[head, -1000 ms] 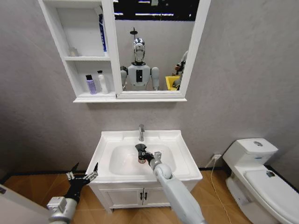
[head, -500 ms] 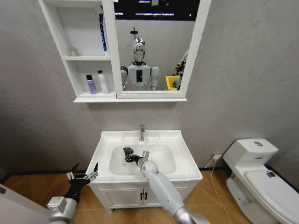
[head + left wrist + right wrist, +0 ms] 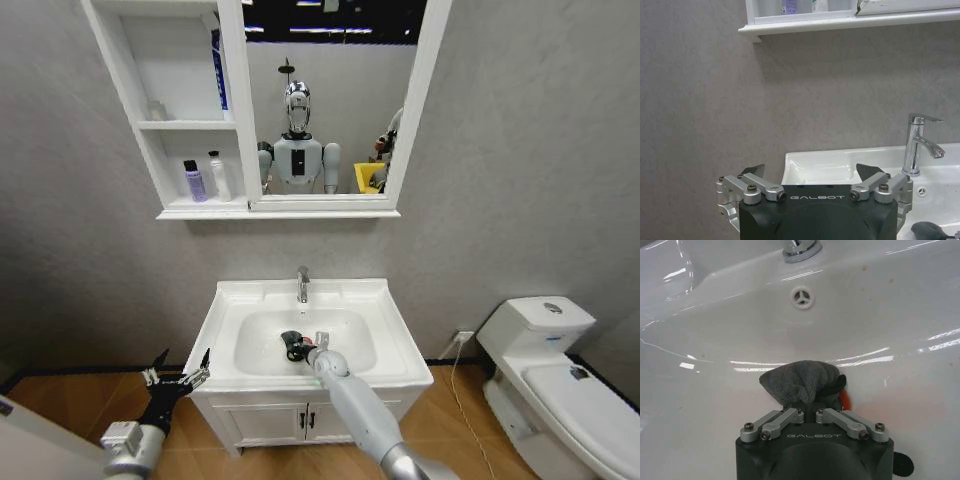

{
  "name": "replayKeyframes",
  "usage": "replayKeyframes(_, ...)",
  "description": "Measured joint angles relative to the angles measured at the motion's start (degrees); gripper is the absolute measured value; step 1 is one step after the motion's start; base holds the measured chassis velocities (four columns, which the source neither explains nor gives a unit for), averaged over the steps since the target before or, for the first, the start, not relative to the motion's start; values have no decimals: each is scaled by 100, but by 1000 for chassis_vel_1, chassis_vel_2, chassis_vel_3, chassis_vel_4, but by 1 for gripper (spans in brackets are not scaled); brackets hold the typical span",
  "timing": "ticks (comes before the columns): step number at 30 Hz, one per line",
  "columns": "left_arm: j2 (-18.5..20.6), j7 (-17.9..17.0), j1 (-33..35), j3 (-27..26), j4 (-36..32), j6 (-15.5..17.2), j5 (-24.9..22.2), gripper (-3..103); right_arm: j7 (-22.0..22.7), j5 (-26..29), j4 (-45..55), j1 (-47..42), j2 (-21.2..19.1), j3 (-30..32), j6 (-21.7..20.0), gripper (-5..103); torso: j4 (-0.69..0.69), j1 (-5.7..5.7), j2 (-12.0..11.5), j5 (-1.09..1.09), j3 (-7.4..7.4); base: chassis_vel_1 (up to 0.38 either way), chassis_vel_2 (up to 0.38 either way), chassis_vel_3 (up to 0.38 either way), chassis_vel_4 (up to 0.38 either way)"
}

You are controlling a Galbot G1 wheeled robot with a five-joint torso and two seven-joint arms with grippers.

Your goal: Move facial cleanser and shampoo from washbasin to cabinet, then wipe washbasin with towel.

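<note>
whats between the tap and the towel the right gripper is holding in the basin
Bare white bowl wall, with just the overflow hole set into it, lies between the tap and the towel clamped in the right gripper. The right wrist view shows it.

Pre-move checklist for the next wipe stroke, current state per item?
1. Right gripper shut on the towel: ok.
2. Towel down in the washbasin bowl: ok; contact with the surface: cannot tell.
3. Bottles on the cabinet lower shelf, purple bottle and white bottle: ok.
4. Tap apart from the right arm: ok.
5. Left gripper parked low beside the vanity, jaws open: ok.
</note>
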Motion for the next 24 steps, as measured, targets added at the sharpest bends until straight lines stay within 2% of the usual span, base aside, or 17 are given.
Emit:
replayKeyframes(7, 0, 0, 0, 0, 0, 0, 0, 100, 120, -282, 260, -135, -289, 58, 12, 5, 2, 0, 0, 0, 0, 0, 0, 0, 0)
replayKeyframes(10, 0, 0, 0, 0, 0, -1, 0, 100, 270, -566, 494, -208, -465, 63, 17, 5, -1, 0, -1, 1, 2, 0, 0, 0, 0)
replayKeyframes(12, 0, 0, 0, 0, 0, 0, 0, 100, 524, -740, 812, -250, -661, 63, -35, 5, -2, 0, 0, 1, 2, 0, 0, 0, 0)
replayKeyframes(18, 0, 0, 0, 0, 0, 0, 0, 100, 911, -953, 1316, -299, -1038, 39, -117, 5, -2, -1, 0, 0, 2, 0, 0, 0, 0)
replayKeyframes(24, 0, 0, 0, 0, 0, 0, 0, 100, 997, -981, 1506, -320, -1124, -8, -141, 5, -2, -1, 0, 0, 1, 0, 0, 0, 0)
